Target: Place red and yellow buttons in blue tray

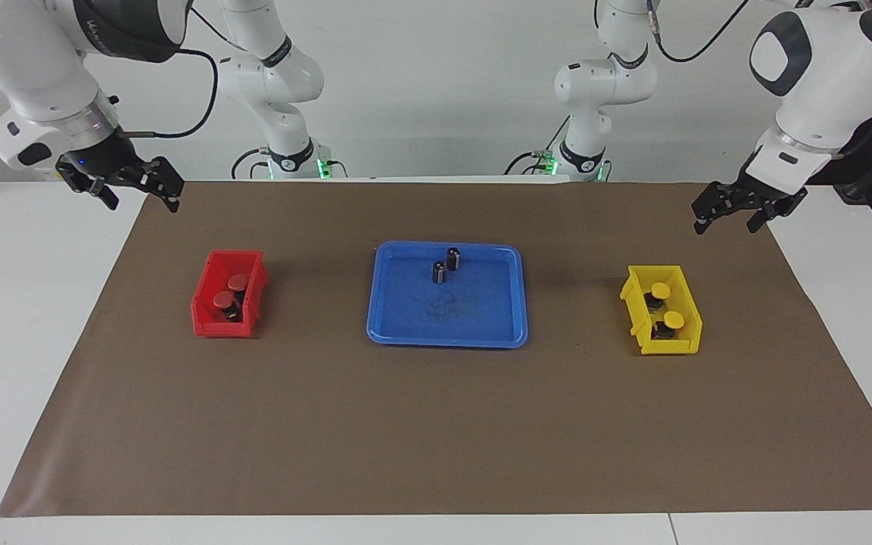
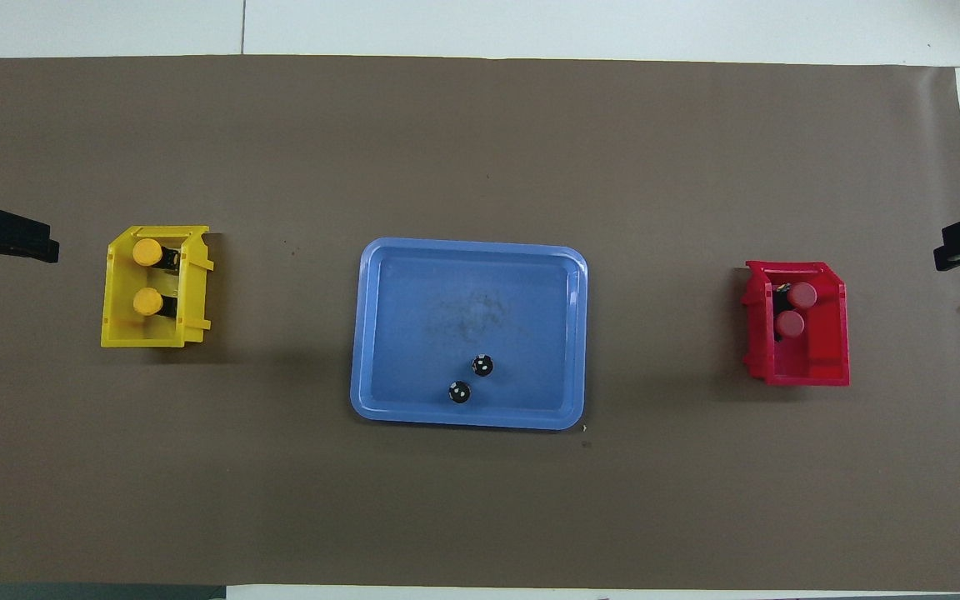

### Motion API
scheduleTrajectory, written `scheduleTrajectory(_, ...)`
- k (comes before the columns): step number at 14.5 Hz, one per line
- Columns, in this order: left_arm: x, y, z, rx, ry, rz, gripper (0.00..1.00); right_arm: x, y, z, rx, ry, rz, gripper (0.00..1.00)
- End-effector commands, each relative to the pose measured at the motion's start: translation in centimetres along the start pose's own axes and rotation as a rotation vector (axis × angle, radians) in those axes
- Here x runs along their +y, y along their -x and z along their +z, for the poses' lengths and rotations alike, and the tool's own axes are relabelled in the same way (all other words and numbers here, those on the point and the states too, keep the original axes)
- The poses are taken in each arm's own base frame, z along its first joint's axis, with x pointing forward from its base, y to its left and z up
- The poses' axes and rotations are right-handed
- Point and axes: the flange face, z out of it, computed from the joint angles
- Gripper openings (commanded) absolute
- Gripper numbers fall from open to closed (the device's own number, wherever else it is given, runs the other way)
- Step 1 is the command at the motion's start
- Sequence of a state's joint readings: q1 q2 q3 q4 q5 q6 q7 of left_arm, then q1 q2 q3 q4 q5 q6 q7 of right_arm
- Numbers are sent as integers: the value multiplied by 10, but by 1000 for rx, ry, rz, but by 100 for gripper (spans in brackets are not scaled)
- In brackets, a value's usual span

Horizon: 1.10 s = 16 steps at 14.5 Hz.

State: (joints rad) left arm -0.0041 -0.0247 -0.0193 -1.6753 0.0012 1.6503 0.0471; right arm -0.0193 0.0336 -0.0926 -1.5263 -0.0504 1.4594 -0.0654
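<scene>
The blue tray (image 1: 447, 333) is set mid-mat, with two dark cylinders (image 1: 446, 266) standing upright near its robot-side rim. Two red buttons (image 1: 230, 291) are held in the red bin (image 1: 205, 322) toward the right arm's end; two yellow buttons (image 1: 667, 304) in the yellow bin (image 1: 682, 344) toward the left arm's end. The left gripper (image 1: 735, 214) and right gripper (image 1: 137, 191) are raised by the middle of the mat's left and right edges, fingers spread, nothing gripped.

Both arms parked, wrists angled down toward the table. Left gripper (image 1: 739, 213) hangs raised at its own end of the table, fingers spread, nothing in them. Right gripper (image 1: 127, 182) mirrors it at the other end, jaws apart, also empty.
</scene>
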Motion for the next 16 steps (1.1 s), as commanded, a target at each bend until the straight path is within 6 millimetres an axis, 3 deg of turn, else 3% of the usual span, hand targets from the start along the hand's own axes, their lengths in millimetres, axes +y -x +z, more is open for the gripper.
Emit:
scheduleTrajectory(1,-3,3,-7,-5,17,13,100,-2,1,-1,6,-15,12,100)
scheduleTrajectory(8,0,2,-6,-5,17,11,100,-3,1,-1,15,-10,4,100)
scheduleTrajectory(11,-2,3,-5,-8,17,7,100,2,-8,-2,95,-38,-48,100)
scheduleTrajectory(13,-3,3,-6,-3,17,10,100,-5,-20,20,126,-41,-34,100)
scheduleTrajectory(16,-3,3,-6,-3,17,8,100,-6,-48,76,111,-50,-24,100)
